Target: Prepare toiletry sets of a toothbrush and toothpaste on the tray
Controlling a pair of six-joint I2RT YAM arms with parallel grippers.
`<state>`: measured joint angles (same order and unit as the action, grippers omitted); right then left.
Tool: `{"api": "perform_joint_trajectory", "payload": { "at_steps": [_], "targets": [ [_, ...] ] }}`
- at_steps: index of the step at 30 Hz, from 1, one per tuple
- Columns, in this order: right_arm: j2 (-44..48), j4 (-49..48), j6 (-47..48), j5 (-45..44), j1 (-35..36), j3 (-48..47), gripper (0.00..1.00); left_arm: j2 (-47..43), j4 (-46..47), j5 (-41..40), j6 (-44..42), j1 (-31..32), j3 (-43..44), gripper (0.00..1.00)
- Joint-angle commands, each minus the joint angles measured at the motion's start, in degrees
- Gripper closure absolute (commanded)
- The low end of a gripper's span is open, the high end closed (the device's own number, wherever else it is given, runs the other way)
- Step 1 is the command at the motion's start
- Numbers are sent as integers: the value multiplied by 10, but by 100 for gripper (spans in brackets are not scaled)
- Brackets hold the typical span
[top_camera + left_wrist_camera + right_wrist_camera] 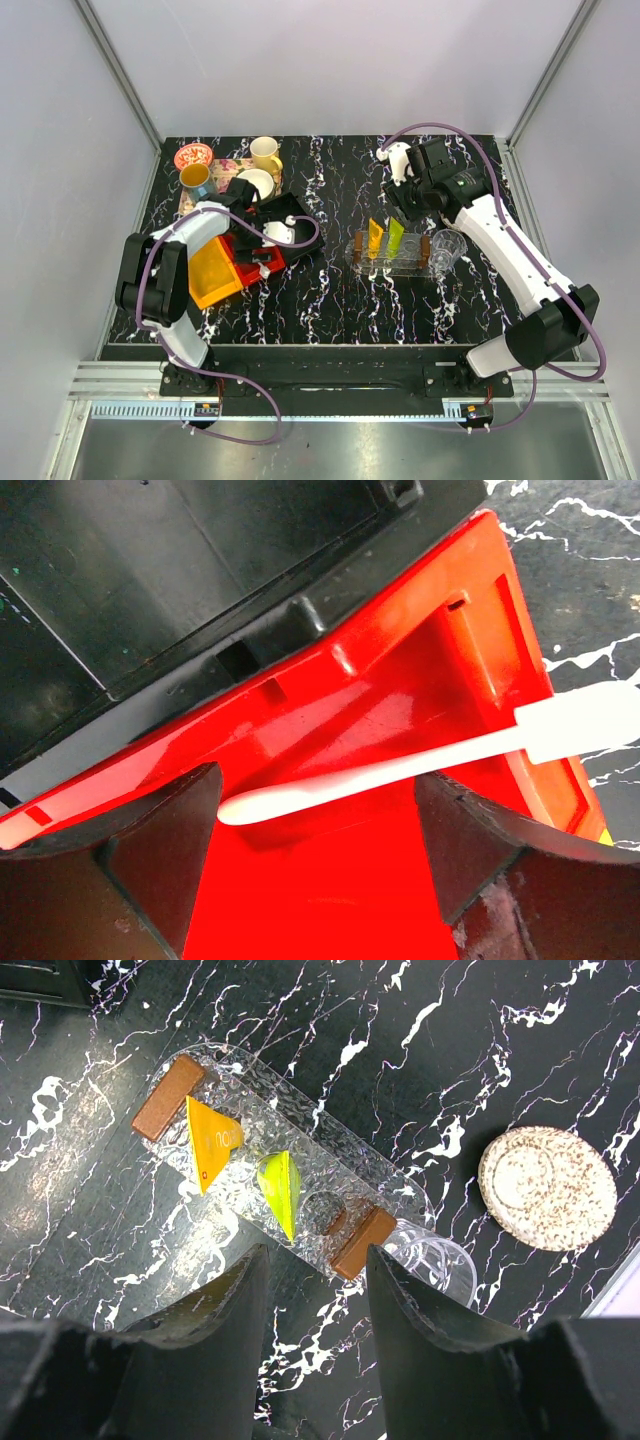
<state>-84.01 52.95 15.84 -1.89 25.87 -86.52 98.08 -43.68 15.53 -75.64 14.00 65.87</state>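
We take the step in hand to be picking the toothbrush (400, 765) out of the red bin (400, 680). The left gripper (318, 785) hangs over that bin with its jaws spread and nothing between them. The brush lies on the bin floor directly beyond the gap. Its long axis runs across the gap from one finger (150, 850) toward the other, and its rounded end sits close to the left one. Its wide flat end rests on the bin's rim at the right and pokes out over the table (600, 580).

As the jaws stand, closing them would push along the brush rather than across it. We judge the wrist needs about a quarter turn before it drops. The bin walls and the black bin (150, 570) just behind leave little room for that turn, so the raised end on the rim looks the easier place to take hold.

The right gripper (317, 1260), also open and empty, is well apart from the brush. It sits above the rack (168, 1095), where the orange tube (210, 1140) and green tube (280, 1185) stand. The clear tray (330, 1150) seems to lie beneath the rack, though we cannot cleanly separate the two.
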Motion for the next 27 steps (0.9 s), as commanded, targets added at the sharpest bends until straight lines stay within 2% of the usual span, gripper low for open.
{"api": "perform_joint_trajectory", "payload": {
  "at_steps": [1, 20, 27],
  "targets": [
    [2, -15, 4, 7, 4, -1, 51, 4, 30, -2, -8, 3, -6, 19],
    [-8, -16, 4, 7, 4, 1, 51, -3, 48, 15, 9, 4, -20, 30],
    [-6, -16, 5, 3, 4, 7, 52, -3, 48, 22, 21, 4, -14, 39]
  ]
}}
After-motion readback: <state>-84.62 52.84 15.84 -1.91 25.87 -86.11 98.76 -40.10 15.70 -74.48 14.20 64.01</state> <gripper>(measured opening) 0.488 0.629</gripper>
